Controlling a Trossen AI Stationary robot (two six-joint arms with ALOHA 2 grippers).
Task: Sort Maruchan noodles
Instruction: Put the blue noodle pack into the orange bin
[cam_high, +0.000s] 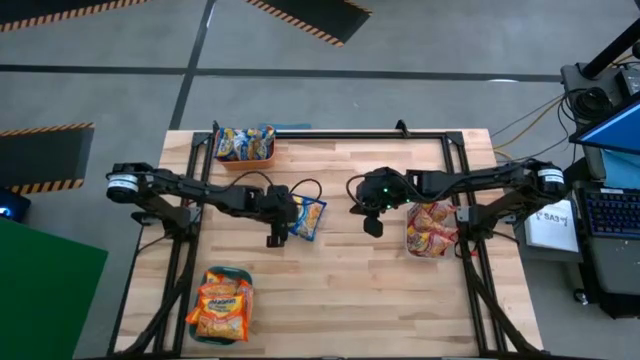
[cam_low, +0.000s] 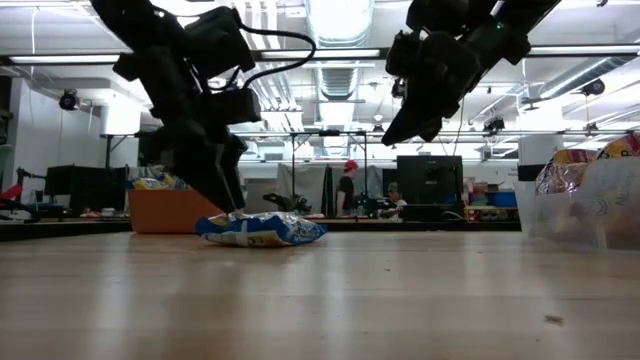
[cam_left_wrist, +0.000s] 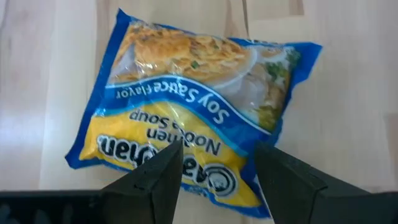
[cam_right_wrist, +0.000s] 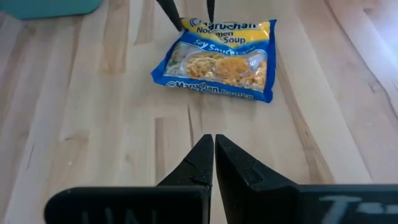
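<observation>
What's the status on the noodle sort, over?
Left gripper open over blue soy sauce packet, mid-table. Right gripper shut, raised, empty. Nothing in the way.

Overhead, table-level and two wrist views, probably all sharing blue packet (cam_high: 307, 217).

left gripper (cam_left_wrist: 214, 171): low at table centre, fingers apart | right gripper (cam_right_wrist: 213, 163): raised, fingers pressed together

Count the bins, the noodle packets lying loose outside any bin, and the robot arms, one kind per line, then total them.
Bins: 3 (orange bin, teal bin, clear bin)
Loose packets: 1 (blue-and-yellow packet)
Robot arms: 2 (left arm, right arm)
Total: 6
</observation>
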